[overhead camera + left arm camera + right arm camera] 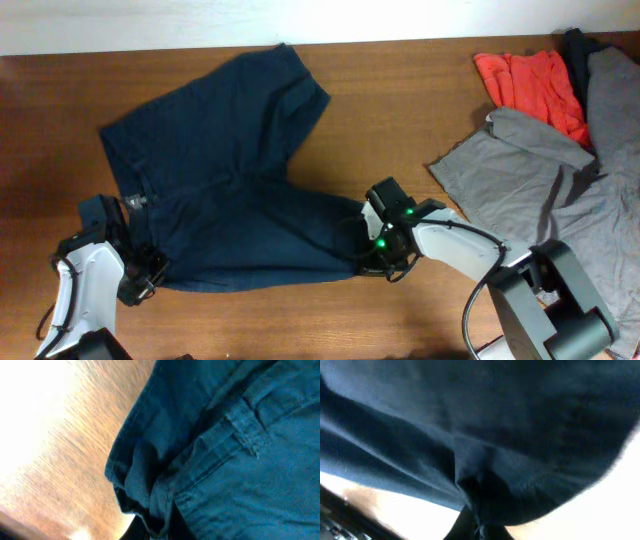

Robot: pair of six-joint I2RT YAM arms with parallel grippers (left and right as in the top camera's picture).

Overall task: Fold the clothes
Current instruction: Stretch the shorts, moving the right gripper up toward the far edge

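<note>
The clothes (230, 190), dark navy shorts, lie spread on the wooden table with one leg toward the back and the other toward the right. My left gripper (148, 272) is shut on the waistband corner at the front left; the left wrist view shows that bunched navy cloth (150, 495) pinched at the bottom. My right gripper (368, 258) is shut on the hem of the right leg. In the right wrist view the dark fabric (480, 450) fills the frame and gathers into the jaws.
A large light grey garment (560, 190) lies at the right side of the table, with a small red-orange garment (530, 85) behind it. Bare wooden table (400, 110) shows between the shorts and those garments.
</note>
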